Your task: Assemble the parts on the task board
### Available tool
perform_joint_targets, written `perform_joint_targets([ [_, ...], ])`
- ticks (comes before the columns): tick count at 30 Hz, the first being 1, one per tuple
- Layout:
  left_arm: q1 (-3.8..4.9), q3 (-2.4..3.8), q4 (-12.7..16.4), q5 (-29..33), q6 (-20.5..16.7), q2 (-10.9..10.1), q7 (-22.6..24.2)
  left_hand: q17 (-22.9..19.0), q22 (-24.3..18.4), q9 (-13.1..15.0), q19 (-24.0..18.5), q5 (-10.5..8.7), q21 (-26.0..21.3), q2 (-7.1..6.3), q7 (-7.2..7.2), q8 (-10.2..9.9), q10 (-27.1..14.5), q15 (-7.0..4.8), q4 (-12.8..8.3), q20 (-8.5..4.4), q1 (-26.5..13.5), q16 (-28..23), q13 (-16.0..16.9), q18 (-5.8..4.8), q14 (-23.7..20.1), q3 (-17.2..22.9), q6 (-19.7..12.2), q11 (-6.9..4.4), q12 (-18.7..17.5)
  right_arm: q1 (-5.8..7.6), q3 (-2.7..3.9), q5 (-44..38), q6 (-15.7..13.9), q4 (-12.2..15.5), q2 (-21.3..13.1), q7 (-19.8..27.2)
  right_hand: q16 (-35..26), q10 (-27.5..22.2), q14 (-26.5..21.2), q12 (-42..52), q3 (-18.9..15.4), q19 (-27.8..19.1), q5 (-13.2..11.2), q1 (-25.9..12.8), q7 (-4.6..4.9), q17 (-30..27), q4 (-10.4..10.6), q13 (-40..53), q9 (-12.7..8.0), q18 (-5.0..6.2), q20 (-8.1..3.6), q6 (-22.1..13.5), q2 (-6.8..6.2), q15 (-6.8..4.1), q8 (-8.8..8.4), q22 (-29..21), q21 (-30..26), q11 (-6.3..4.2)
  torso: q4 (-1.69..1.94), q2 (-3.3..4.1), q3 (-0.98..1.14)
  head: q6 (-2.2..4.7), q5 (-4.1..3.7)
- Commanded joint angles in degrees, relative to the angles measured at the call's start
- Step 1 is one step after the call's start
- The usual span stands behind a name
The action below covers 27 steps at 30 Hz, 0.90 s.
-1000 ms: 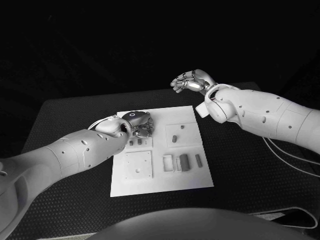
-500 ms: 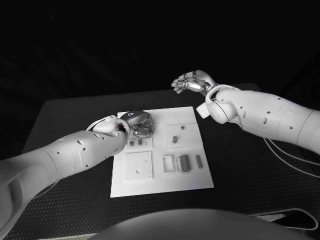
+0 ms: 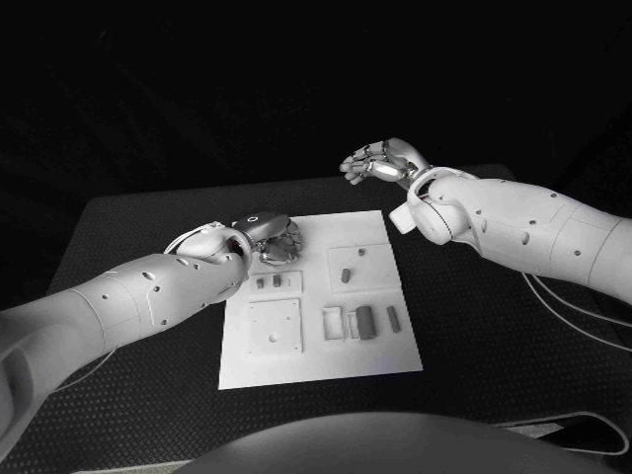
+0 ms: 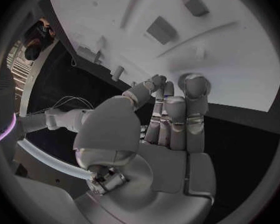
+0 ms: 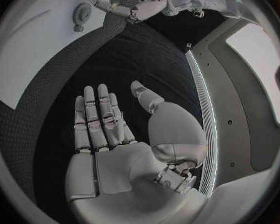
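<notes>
One white task board (image 3: 316, 346) centred on black worktop (image 3: 131, 227), several small grey parts (image 3: 363, 320) on it, left hand (image 3: 271, 240) fingers together over board's far-left corner, holding a small grey part, right hand (image 3: 380, 163) empty, fingers apart, above worktop's far edge, dark room

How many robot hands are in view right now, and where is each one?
2. The left hand is over the far left corner of the task board. The right hand is raised beyond the board's far edge, holding nothing.

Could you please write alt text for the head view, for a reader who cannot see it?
The left hand hangs over the far left part of the white task board, where small parts lie. The right hand is raised beyond the board's far edge, holding nothing.
</notes>
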Motion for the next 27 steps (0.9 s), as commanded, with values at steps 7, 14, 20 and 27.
perform_joint_targets([
  [7, 0.36, 0.06, 1.65, 0.50, 2.58, -2.35, -0.34, -0.10, 0.08, 0.04, 0.09, -0.15, -0.22, 0.43, -0.05, 0.28, 0.85, -0.45, -0.10, -0.19, -0.29, 0.21, 0.09, 7.21, -0.03, 0.29, 0.29, 0.36, 0.03, 0.03, 0.03, -0.36, 0.07, 0.28, -0.32, 0.36, -0.37, -0.04, 0.01, -0.34, 0.08, -0.23, -0.09, -0.50, 1.05, 0.06, -0.07, -0.01, -0.09, 1.01, 0.15, -0.45, 0.14, 0.23, -0.35, 0.01, -0.28, 0.31, 0.08, -0.01, 0.02, 0.00, 0.01],
  [14, 0.36, 0.11, 2.96, 0.38, 3.18, -4.17, -0.70, -0.13, 0.09, 0.05, 0.09, -0.16, -0.26, 0.41, -0.06, 0.28, 0.89, -0.47, -0.17, -0.22, -0.23, 0.23, 0.12, 7.20, -0.05, 0.32, 0.31, 0.34, 0.02, 0.03, 0.03, -0.36, 0.05, 0.25, -0.37, 0.36, -0.38, -0.03, 0.01, -0.35, 0.08, -0.24, -0.10, -0.50, 1.05, 0.06, -0.07, -0.01, -0.09, 1.01, 0.15, -0.44, 0.13, 0.23, -0.35, 0.01, -0.28, 0.31, -0.01, 0.01, -0.03, 0.01, 0.07],
  [20, 0.60, 0.24, 3.64, 0.08, 3.26, -5.75, -1.16, -0.15, 0.09, 0.06, 0.09, -0.17, -0.28, 0.38, -0.08, 0.30, 0.93, -0.47, -0.19, -0.24, -0.18, 0.25, 0.14, 7.19, -0.05, 0.34, 0.33, 0.33, 0.02, 0.03, 0.03, -0.36, 0.06, 0.23, -0.47, 0.36, -0.39, -0.03, 0.02, -0.36, 0.09, -0.23, -0.09, -0.50, 1.05, 0.07, -0.07, -0.01, -0.10, 1.02, 0.15, -0.44, 0.13, 0.23, -0.35, 0.01, -0.28, 0.31, -0.02, 0.03, 0.02, -0.10, 0.09],
  [27, 0.76, 0.26, 4.06, 0.08, 3.44, -6.73, -1.38, -0.19, 0.11, 0.07, 0.08, -0.13, -0.33, 0.27, -0.10, 0.31, 1.04, -0.51, -0.24, -0.28, -0.01, 0.28, 0.20, 7.17, -0.06, 0.42, 0.34, 0.30, 0.03, 0.02, 0.03, -0.36, 0.06, 0.24, -0.48, 0.36, -0.40, -0.03, 0.01, -0.37, 0.09, -0.24, -0.09, -0.50, 1.05, 0.07, -0.07, -0.01, -0.10, 1.02, 0.15, -0.44, 0.13, 0.23, -0.35, 0.01, -0.28, 0.31, -0.02, 0.03, 0.02, -0.12, 0.11],
])
